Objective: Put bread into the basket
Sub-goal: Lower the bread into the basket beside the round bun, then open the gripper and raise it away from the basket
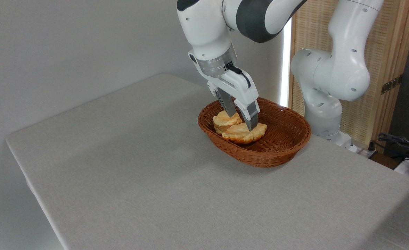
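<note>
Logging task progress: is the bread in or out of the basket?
In. The bread lies inside the basket, below its rim, beside a bun.

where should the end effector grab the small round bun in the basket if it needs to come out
Take the round bun across its chunky middle, coming from straight above. It sits low inside the basket against the left wall, so the flaring rim blocks a side approach. The bread leans against its right side, so set the fingers front to back. The end effector already hangs over both.

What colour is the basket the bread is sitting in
Reddish-brown woven wicker basket, seen best in the fixed camera view, the only one here.
</note>
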### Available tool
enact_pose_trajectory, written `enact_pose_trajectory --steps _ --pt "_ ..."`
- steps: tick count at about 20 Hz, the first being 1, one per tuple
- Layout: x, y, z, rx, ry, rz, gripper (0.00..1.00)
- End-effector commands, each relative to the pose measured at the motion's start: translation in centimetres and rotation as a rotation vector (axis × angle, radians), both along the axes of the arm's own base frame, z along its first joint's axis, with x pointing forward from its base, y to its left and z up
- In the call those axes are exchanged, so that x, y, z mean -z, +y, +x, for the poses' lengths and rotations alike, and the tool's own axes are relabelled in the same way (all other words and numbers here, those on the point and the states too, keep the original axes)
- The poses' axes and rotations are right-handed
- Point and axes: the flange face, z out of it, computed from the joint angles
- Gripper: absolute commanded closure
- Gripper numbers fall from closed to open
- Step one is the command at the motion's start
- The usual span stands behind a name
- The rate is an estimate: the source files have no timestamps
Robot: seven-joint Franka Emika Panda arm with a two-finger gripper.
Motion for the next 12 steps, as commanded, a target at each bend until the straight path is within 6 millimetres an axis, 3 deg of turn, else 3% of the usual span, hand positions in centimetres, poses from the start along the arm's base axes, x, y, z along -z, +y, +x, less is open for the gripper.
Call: enact_pose_trajectory --steps 1,5,9,12 --pt "-0.7 0.0 0.4 0.026 -0.027 0.003 0.0" --pt "-5.3 -0.4 3.4 0.018 -0.157 -0.011 0.0" --pt "-10.2 -1.0 8.2 -0.001 -0.288 -0.027 0.0" --pt "-11.8 -1.3 11.6 -0.038 -0.369 -0.034 0.0"
